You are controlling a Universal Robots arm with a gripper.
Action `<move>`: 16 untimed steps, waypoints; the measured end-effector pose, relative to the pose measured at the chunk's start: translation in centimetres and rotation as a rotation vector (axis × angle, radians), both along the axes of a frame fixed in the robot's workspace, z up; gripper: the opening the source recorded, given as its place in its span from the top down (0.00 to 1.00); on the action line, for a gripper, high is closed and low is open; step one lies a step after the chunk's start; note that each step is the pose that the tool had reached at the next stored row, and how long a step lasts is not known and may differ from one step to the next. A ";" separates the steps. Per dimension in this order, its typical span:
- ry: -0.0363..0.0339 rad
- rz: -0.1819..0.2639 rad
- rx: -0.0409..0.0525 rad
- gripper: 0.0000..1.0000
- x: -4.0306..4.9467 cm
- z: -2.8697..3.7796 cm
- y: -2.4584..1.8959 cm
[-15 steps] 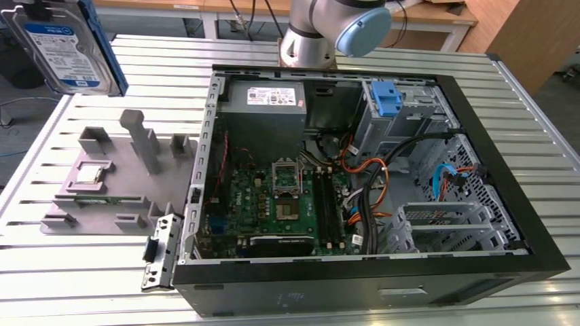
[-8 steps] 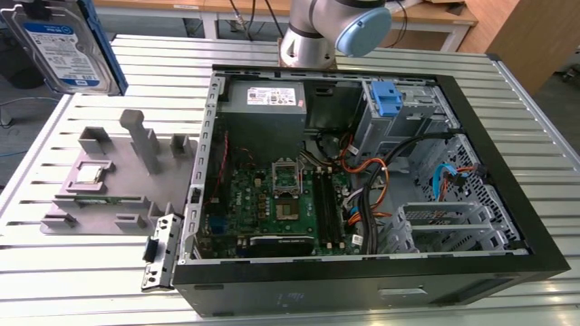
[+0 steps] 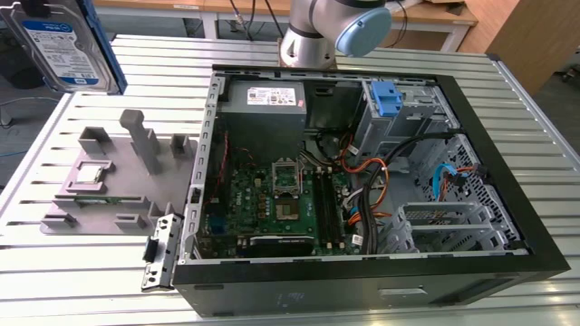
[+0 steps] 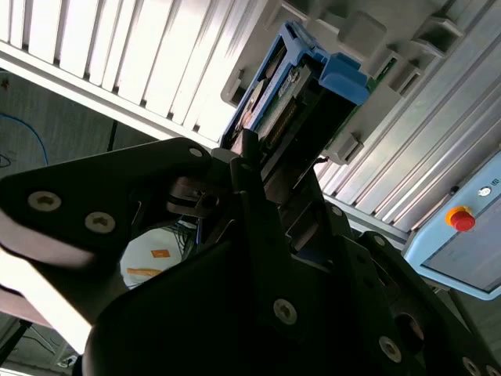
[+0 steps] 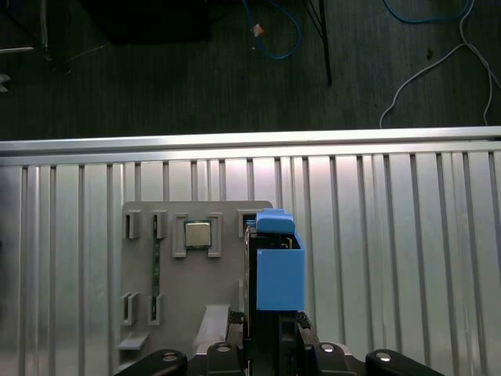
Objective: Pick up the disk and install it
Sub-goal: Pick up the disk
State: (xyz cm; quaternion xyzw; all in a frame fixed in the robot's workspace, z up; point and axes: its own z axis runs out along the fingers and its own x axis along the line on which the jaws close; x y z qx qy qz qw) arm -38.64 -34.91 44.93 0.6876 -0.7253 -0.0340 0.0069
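Observation:
The disk (image 3: 64, 44) hangs in the air at the exterior view's top left, above the table's far corner; it is a silver drive with a white-and-blue label in a blue carrier. In both wrist views my gripper (image 4: 266, 149) is shut on the disk (image 4: 301, 86), its black fingers (image 4: 235, 168) clamped on the edges. In the first wrist view the blue carrier of the disk (image 5: 278, 270) stands on edge in my gripper (image 5: 274, 337), over the grey fixture plate (image 5: 141, 270).
An open computer case (image 3: 507, 224) lies on the slatted metal table (image 3: 73, 272), with a blue bracket (image 3: 385, 98) in its drive bay and a grey power supply (image 3: 272, 98). The grey fixture plate (image 3: 109, 183) holds a chip (image 5: 197, 233) and a memory stick. The arm's base (image 3: 317, 34) stands behind the case.

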 end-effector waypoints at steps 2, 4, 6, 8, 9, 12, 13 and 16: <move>0.0000 0.000 0.0000 0.65 0.00 0.11 0.00; 0.0000 0.000 0.0000 0.65 0.00 0.21 0.00; 0.0000 0.000 0.0000 0.65 0.00 0.31 0.00; -0.0001 0.000 0.0000 0.65 0.00 0.40 0.00; -0.0001 0.000 0.0001 0.65 0.00 0.46 0.00; 0.0000 0.000 0.0000 0.65 0.00 0.71 0.00; 0.0000 0.000 0.0000 0.65 0.00 0.80 0.00; 0.0000 0.000 0.0000 0.65 0.00 1.02 0.00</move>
